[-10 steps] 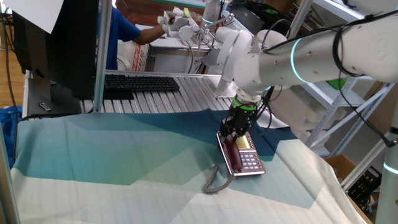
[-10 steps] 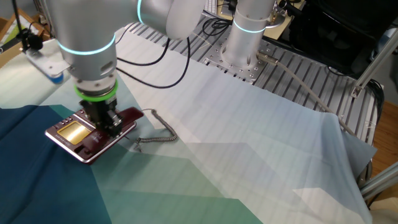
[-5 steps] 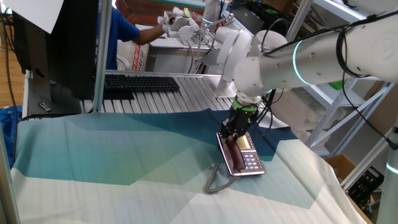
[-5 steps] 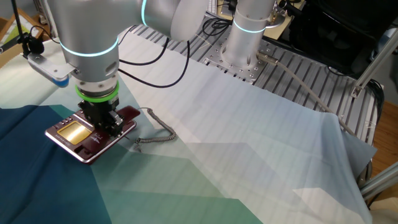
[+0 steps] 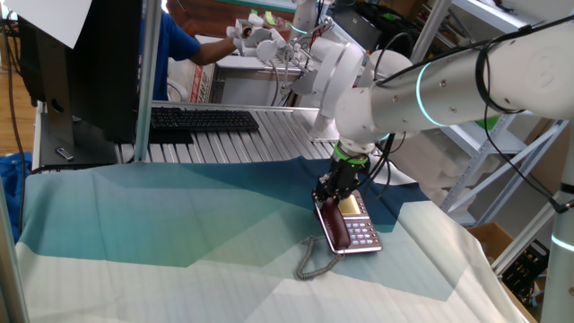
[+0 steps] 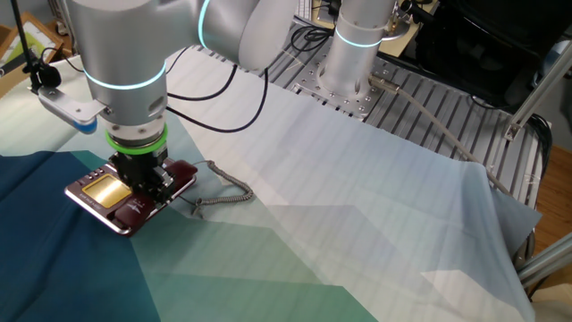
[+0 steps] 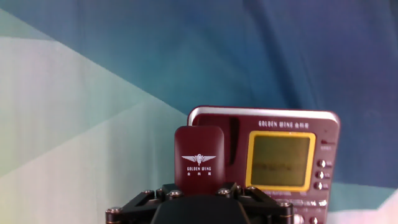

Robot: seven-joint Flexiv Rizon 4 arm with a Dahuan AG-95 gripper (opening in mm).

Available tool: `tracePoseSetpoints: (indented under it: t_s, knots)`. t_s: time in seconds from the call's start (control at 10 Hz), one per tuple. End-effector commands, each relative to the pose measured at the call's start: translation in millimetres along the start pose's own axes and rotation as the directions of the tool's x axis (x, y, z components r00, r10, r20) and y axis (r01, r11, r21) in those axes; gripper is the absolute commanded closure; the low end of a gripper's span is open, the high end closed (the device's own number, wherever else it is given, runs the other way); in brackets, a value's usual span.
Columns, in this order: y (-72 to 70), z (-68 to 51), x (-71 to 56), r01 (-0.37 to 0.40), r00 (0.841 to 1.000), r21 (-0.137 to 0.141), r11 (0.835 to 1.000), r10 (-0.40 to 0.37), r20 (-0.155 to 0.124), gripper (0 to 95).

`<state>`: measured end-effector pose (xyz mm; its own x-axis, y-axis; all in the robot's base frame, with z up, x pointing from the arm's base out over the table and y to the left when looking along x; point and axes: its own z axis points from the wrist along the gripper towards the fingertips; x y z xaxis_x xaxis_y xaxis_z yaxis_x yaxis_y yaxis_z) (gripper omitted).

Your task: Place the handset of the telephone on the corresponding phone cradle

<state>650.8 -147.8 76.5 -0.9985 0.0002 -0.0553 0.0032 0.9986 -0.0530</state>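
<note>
The maroon telephone (image 5: 357, 226) lies on the blue-green cloth, its yellowish display (image 7: 278, 160) facing up. It also shows in the other fixed view (image 6: 96, 193). The dark red handset (image 7: 199, 158) sits along the phone's left side over the cradle slot, with my gripper (image 7: 199, 188) shut around its near end. In the fixed views the gripper (image 5: 334, 192) (image 6: 141, 182) stands upright right on top of the phone and hides part of the handset. The grey coiled cord (image 5: 310, 259) (image 6: 223, 191) trails off onto the cloth.
A black keyboard (image 5: 203, 118) lies on the slatted metal table behind the cloth, beside a dark monitor (image 5: 82, 63). A person in blue (image 5: 182, 43) works at the back. The arm's base (image 6: 356, 55) stands on the metal table, with cables around it.
The gripper with the handset has shifted slightly along the phone toward its display end. The phone and the cord have stayed put.
</note>
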Motion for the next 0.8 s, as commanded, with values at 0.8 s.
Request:
tracePoseSetpoints:
  t_s: [0.8]
  knots:
    - [0.0, -1.0, 1.7, -0.048, 0.998, -0.017, 0.999, 0.048, -0.034, 95.0]
